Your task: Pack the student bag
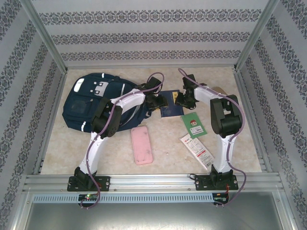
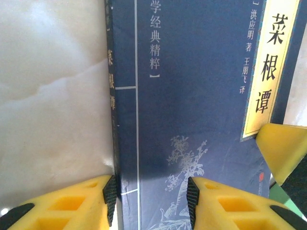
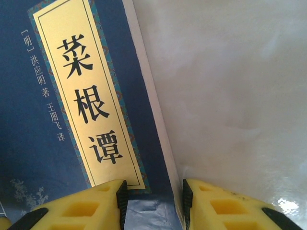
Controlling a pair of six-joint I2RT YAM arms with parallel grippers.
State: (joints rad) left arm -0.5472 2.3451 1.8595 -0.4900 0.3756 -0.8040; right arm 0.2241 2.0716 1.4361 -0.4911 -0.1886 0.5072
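Book pick-up step, by appearance: the left gripper [image 2: 151, 191] and right gripper [image 3: 154, 194], jaws spread, straddle opposite edges of the navy book [image 1: 171, 108] at frame centre. The student bag [image 1: 93, 103] lies at upper left. The next move likely calls for a firm pinch and a carry leftward.

Striped, floral-patterned walls [image 1: 144, 33] enclosed a pale, marbled desk [image 1: 117, 153] on three sides, with aluminium posts [image 1: 44, 36] at the rear corners and a metal rail [image 1: 153, 181] along the near edge.
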